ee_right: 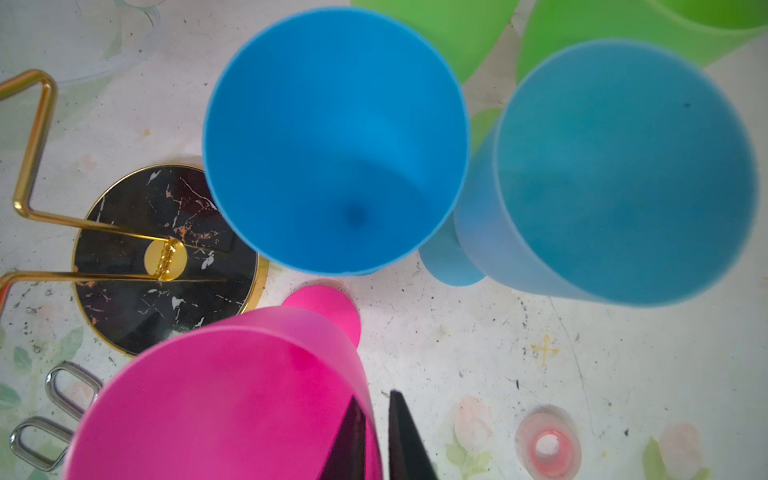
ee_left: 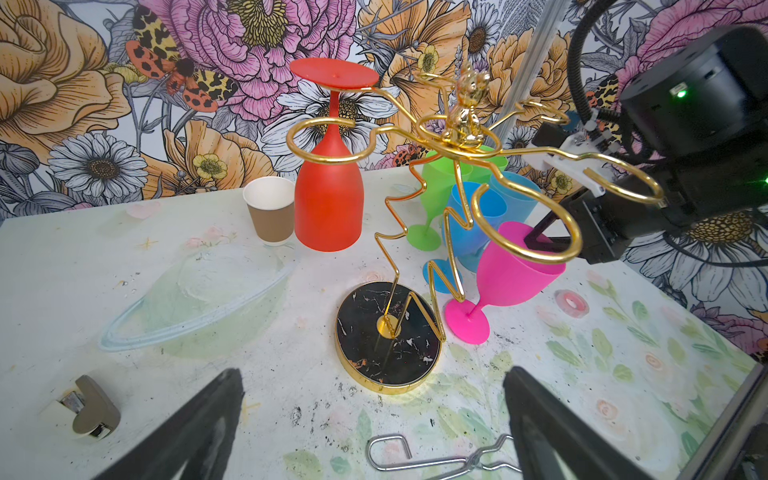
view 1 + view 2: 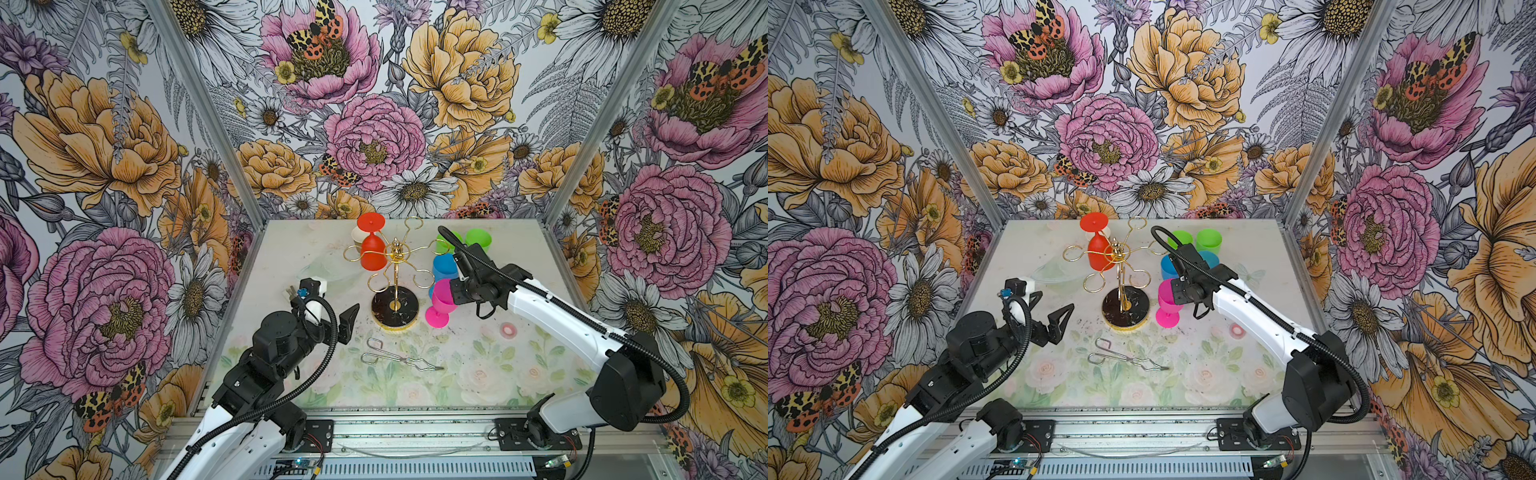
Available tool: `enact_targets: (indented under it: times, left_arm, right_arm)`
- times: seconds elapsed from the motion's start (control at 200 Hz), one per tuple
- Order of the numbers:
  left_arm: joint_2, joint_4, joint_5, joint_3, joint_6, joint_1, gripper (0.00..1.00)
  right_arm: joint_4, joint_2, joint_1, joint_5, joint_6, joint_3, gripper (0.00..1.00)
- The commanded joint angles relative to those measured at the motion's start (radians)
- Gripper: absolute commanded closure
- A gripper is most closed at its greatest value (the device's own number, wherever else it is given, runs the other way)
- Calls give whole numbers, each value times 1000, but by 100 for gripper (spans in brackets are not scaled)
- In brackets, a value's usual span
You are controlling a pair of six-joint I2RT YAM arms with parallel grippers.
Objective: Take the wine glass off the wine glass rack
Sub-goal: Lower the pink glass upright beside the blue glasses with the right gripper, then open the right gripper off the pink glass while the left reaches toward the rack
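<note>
Pink plastic wine glass (image 1: pixel 224 407) runs off the picture's edge in the right wrist view. So do the two black fingers (image 1: pixel 409 444) of the right gripper (image 1: pixel 373 397), which straddle the glass's wall. Whether they pinch it cannot be told.

Beyond it, a blue plastic wine glass (image 1: pixel 336 141) and a paler blue plastic wine glass (image 1: pixel 623 174) are blurred.

In both top views a brown paper cup (image 3: pixel 357 236) (image 3: pixel 1106 232) at the far side is mostly hidden behind a red plastic wine glass (image 3: pixel 372 255).

Steel wire tongs (image 2: pixel 415 457) are cut off in the left wrist view.

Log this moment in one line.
left tool: open | right tool: straddling pink glass rim, grip unclear | pink glass: on table | red glass: hanging on rack
</note>
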Motion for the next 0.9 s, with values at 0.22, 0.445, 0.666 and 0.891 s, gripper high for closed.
enact_targets:
  times: [0.22,0.445,0.666,0.891]
  left_arm:
    - [-5,5,22,-12,-19,15,1]
    - [-4,9,27,-11,-21,22,1]
    - [29,40,67,18,-41,76,1]
    - [113,41,187,110,-90,203,1]
  right_arm:
    - [-10,-29,5,-41,11,77,69]
    - [-11,-57,5,-48,10,117,61]
    - [-11,-111,-4,-2,-6,114,42]
    - [-8,-183,-66,-55,2,87,26]
